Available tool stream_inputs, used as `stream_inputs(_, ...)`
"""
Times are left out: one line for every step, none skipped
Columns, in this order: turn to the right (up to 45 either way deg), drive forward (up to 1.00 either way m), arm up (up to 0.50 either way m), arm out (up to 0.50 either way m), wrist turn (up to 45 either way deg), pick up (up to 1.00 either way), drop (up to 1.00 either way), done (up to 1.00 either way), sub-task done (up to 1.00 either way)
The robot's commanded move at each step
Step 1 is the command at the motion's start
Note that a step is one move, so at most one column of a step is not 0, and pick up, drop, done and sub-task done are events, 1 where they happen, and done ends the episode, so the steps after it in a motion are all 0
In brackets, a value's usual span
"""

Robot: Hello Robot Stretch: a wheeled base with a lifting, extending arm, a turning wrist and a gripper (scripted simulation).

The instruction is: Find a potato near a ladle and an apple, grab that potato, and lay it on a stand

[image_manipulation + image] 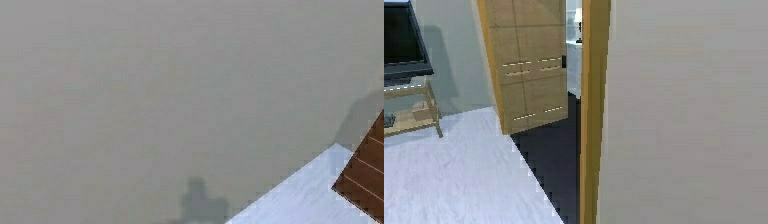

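Door (534, 65) of panelled wood stood ajar in the forward view. Dark floor (554, 150) led to it beside a door frame (592, 110), and a plain wall (684, 110) crowded the right. A television (402, 35) sat on a wooden stand (424, 108) at far left. The arm side view gave a grey wall (150, 90) close by, with pale floor (305, 198) and a brown slatted corner (365, 170) at lower right. The gripper's state and the potato's place I could not tell.
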Motion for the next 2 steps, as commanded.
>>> stream_inputs(0.0, 0.0, 0.1, 0.0, 0.0, 0.0, 0.0, 0.0, 0.0)
stream_inputs(0.0, 0.0, 0.0, 0.0, 0.0, 0.0, 0.0, 1.0, 0.0)
